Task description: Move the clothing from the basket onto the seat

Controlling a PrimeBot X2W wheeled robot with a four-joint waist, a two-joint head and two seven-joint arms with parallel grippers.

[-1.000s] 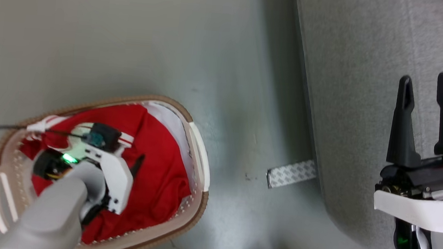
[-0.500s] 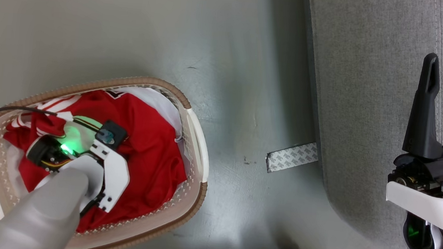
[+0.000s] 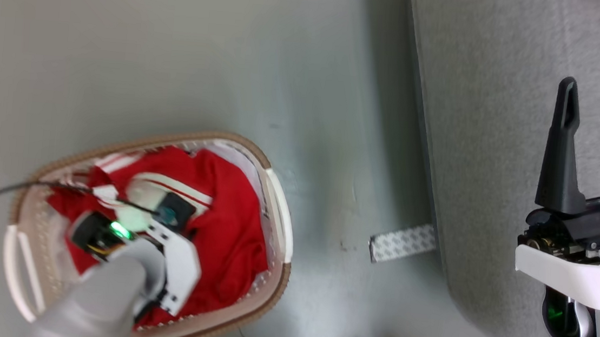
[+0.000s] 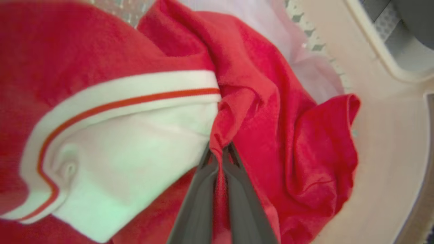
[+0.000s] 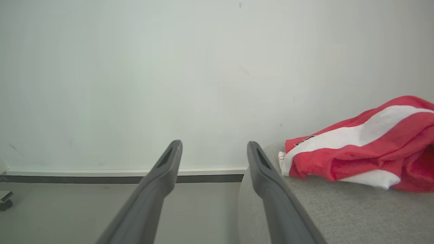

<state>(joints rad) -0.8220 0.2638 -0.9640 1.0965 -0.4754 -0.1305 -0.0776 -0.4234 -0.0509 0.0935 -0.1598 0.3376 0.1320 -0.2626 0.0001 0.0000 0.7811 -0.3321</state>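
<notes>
Clothing [image 4: 288, 142], crumpled red with white red-striped band, in tight-shut left claw [image 4: 219, 149]; right claw [image 5: 214, 144] wide apart, empty.

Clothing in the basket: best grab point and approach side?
Pinch the clothing at its raised red fold beside the white striped panel, from straight above: the basket walls block side approaches, and that ridge stands proud. The left gripper is shut on it.
</notes>
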